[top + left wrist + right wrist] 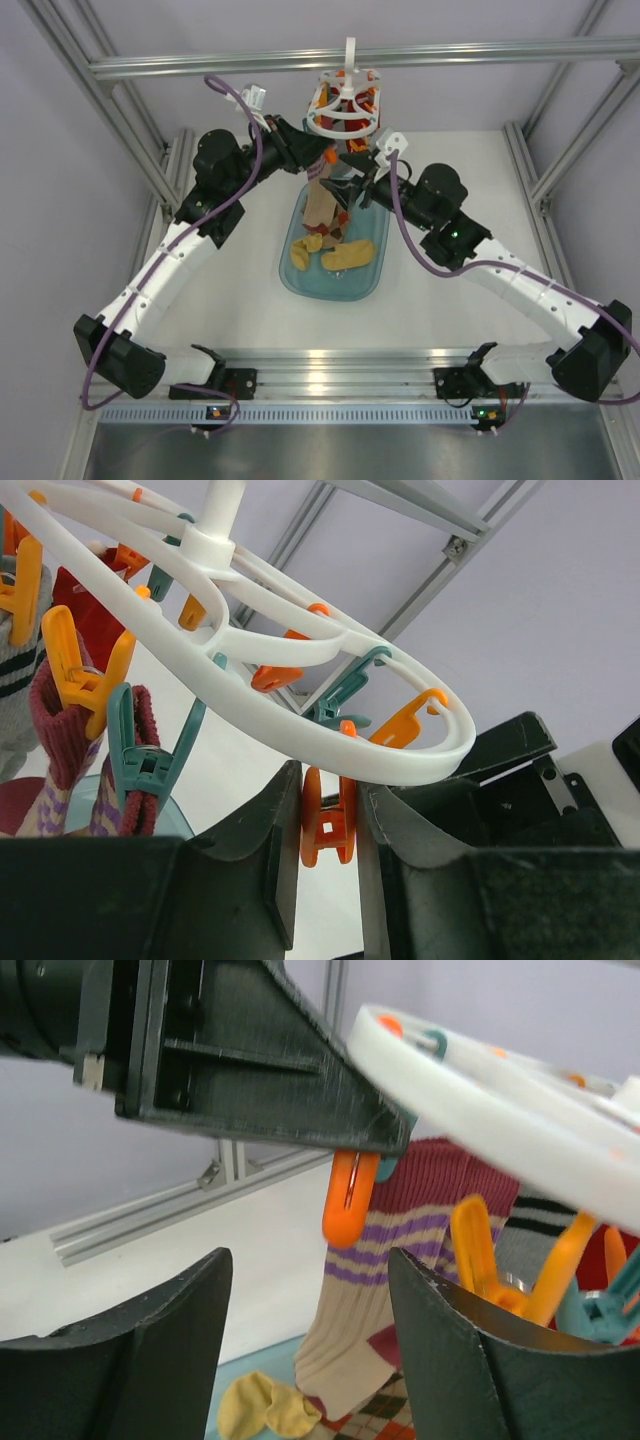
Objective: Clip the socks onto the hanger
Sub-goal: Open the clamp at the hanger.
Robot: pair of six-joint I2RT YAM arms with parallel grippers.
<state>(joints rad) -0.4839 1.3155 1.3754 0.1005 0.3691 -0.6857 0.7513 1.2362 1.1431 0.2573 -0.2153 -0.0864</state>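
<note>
The white round hanger [345,105] hangs by its hook from the top bar, and its ring crosses the left wrist view [300,710]. My left gripper [318,157] is raised beside it, shut on an orange clip [325,830] that dangles under the ring. The right wrist view shows this clip [345,1210] below the left gripper's finger [250,1060]. A maroon, tan and purple striped sock [390,1260] hangs clipped, with others beside it. My right gripper [352,190] is open and empty, just below the hanger. Yellow socks [348,256] and an argyle sock [385,1415] lie in the tray.
The translucent blue tray [295,280] sits on the white table under the hanger. The aluminium frame bar [400,58] runs across the top, with frame posts on both sides. Other orange, yellow and teal clips [140,765] hang round the ring.
</note>
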